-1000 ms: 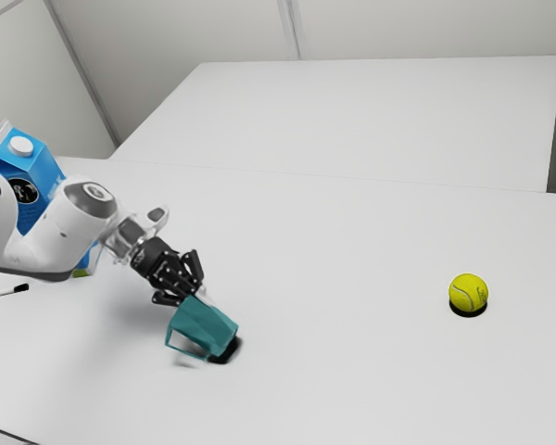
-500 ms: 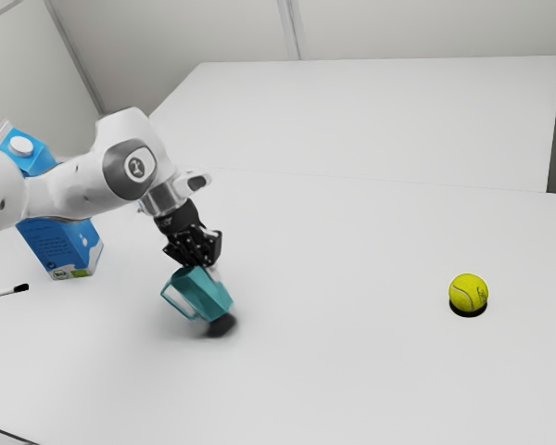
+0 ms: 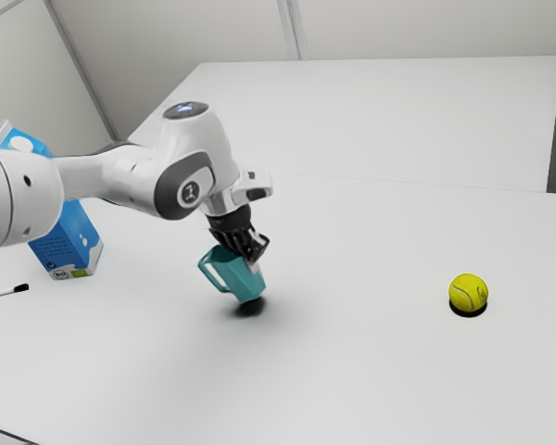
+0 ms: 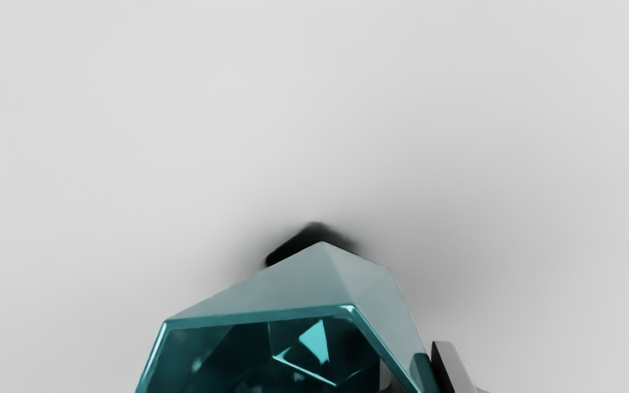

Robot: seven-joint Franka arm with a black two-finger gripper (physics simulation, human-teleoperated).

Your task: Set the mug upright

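The teal, faceted mug of glossy material (image 3: 239,276) is held tilted at the end of the arm, over the white table (image 3: 352,371); its open mouth faces up toward the hand, and its base points down and toward the exterior view's right. Its angular teal handle (image 3: 214,271) projects from the side facing the exterior view's left. A dark shadow (image 3: 250,307) lies on the table just beneath the base; whether the base touches the surface cannot be told. The black two-finger gripper (image 3: 253,260) is at the mug's upper end, its fingers (image 4: 451,363) clamped on the mug's wall: in the wrist view one stands against the outer face, and part of the other appears inside the mouth. The wrist view also shows the rim, the dark teal interior with bright reflections, and the paler outer facets. The white jointed arm with grey caps (image 3: 148,176) extends from the mug's upper end toward the exterior view's left. Well apart from the mug, toward the exterior view's right, the yellow-green tennis ball with a pale seam (image 3: 468,293) rests on the table. On the mug's opposite side stands the blue carton with a white cap (image 3: 69,243), partly hidden behind the arm. The slim white rod with a black tip (image 3: 5,291) lies farther from the mug than the carton does, near the exterior view's left edge. Beyond the mug, on the far side of the table, is a broad, pale, flat surface (image 3: 371,116), backed by light grey walls (image 3: 426,28).
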